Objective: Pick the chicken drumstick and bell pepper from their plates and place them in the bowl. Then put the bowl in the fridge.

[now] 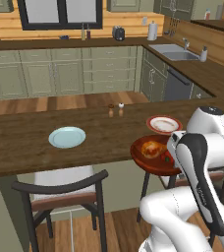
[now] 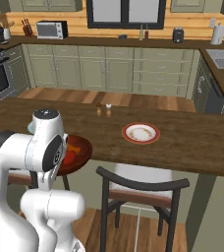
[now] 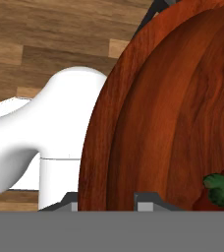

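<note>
The two-finger gripper (image 3: 106,201) is clenched on the rim of the wide, shallow, reddish-brown wooden bowl (image 1: 146,161), one fingertip on each side of the wall, holding it off the near edge of the dark wooden counter (image 1: 25,142). Inside the bowl lie the glossy orange-brown chicken drumstick (image 1: 152,148) and the small red bell pepper (image 3: 221,189) with its green stem. Two flat round plates stand on the counter: a pale blue one (image 1: 67,137) to the left and a red-rimmed one (image 1: 163,124) just beyond the bowl.

I see flat, even rendered lighting, no clear source. Soft shadows under the counter (image 1: 15,147). Mild sheen on the bowl (image 3: 148,123). Base views slightly soft; no edge distortion.
</note>
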Controlling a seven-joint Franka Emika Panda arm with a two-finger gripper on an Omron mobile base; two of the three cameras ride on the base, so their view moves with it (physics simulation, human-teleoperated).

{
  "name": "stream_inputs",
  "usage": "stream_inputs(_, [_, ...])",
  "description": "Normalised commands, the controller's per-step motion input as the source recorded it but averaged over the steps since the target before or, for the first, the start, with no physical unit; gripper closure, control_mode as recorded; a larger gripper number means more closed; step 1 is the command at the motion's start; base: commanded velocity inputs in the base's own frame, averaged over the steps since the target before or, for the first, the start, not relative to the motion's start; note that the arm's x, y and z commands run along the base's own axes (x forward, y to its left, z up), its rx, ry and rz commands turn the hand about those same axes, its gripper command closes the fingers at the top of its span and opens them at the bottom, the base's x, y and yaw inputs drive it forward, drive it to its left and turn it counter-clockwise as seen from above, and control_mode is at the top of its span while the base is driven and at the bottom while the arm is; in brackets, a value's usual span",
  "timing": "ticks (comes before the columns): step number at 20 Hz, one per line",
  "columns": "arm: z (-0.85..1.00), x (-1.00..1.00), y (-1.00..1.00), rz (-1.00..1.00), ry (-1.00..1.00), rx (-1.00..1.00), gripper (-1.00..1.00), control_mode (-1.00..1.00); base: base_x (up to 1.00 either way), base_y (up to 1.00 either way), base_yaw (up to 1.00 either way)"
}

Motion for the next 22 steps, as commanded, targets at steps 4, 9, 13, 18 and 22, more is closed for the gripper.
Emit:
stream_inputs(4, [0.00,0.00,0.00,0.00,0.00,0.00,1.00,1.00,-0.27,0.04,0.01])
stream_inputs(9, [0.00,0.00,0.00,0.00,0.00,0.00,1.00,1.00,-0.58,0.99,0.06])
stream_inputs(13, [0.00,0.00,0.00,0.00,0.00,0.00,1.00,1.00,-0.24,1.00,0.00])
stream_inputs(18, [0.00,0.00,0.00,0.00,0.00,0.00,1.00,1.00,-0.01,1.00,-0.01])
stream_inputs(22, [0.00,0.00,0.00,0.00,0.00,0.00,1.00,1.00,0.00,1.00,-0.03])
